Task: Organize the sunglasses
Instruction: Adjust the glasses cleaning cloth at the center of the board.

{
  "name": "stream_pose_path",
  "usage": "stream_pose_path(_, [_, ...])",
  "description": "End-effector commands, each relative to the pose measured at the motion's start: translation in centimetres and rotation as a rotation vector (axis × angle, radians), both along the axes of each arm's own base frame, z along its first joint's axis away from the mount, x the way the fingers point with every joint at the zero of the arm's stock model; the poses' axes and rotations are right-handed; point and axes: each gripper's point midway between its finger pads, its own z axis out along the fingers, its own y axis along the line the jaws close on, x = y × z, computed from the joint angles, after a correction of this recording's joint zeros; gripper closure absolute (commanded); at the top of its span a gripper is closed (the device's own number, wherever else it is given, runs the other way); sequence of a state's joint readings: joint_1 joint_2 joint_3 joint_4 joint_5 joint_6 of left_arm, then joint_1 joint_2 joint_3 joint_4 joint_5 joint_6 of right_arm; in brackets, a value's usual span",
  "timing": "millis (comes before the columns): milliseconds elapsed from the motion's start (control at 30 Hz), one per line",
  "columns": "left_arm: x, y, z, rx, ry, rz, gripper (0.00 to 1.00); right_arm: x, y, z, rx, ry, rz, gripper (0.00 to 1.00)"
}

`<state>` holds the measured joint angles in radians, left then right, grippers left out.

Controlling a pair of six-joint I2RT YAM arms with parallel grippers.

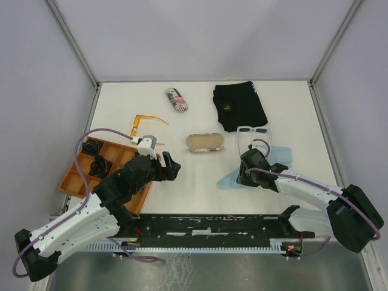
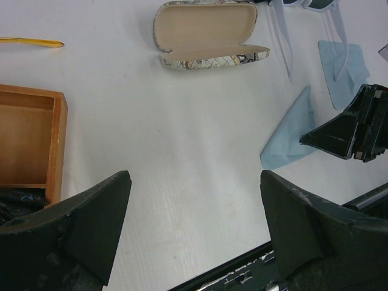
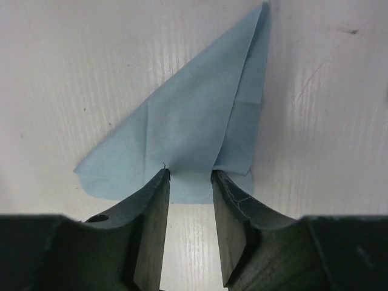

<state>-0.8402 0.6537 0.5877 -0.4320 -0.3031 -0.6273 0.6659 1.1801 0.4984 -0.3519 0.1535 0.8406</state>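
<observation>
from above, the orange sunglasses [image 1: 135, 125] lie with arms unfolded on the table [image 1: 194, 185] just beyond the wooden tray [image 1: 73, 182]. the white sunglasses [image 1: 253, 130] lie right of the open glasses case [image 1: 205, 143], on the near side of a black garment [image 1: 239, 106], and a closed printed case [image 1: 176, 99] sits farther back. neither pair is held. the left gripper [image 1: 168, 167] hovers beside the tray, and the right gripper [image 1: 247, 174] is low over a folded light blue cloth [image 1: 229, 182]. in the left wrist view its fingers [image 2: 97, 224] stand wide apart with only bare table between them. one orange arm tip shows at the upper left, the white pair's thin arms at the upper right, reaching toward a second cloth [image 2: 342, 66]. in the right wrist view the fingers [image 3: 151, 230] are a narrow gap apart, straddling the cloth's near edge without clearly pinching it, and no sunglasses appear there. the likely slip from here is that closing now would catch the cloth rather than the glasses, and lifting it could sweep it into the white pair and skew them. the arms of both pairs are thin and lie flat, so a pinch may slide off or twist the frame. a reach toward the orange pair passes close to the tray wall and could nudge it, and both arms heading for the open case could crowd each other.
</observation>
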Motion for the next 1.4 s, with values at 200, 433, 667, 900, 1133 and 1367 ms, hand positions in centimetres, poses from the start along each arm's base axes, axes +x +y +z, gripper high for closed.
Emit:
stream_pose_path(200, [0.2,-0.7,1.1,-0.053,-0.023,-0.008,0.07,0.5,0.6,0.1,0.044,-0.017,-0.002,0.67])
stream_pose_path(433, [0.1,-0.7,1.2,-0.057,-0.025,-0.009,0.08,1.0,0.8,1.7,0.062,-0.064,0.009,0.80])
stream_pose_path(667, [0.1,-0.8,1.0,-0.055,-0.021,-0.011,0.08,1.6,1.4,3.3,0.071,-0.099,0.052,0.92])
stream_pose_path(900, [0.0,-0.7,1.2,-0.059,-0.025,-0.015,0.09,2.1,3.7,4.4,0.159,-0.103,0.100,1.00])
stream_pose_path(1133, [0.0,-0.4,1.6,-0.062,-0.034,-0.005,0.09,3.9,6.6,5.9,0.243,-0.113,0.130,1.00])
stream_pose_path(1367, [0.0,-0.3,1.7,-0.056,-0.033,-0.003,0.09,6.7,9.5,6.2,0.280,-0.119,0.147,1.00])
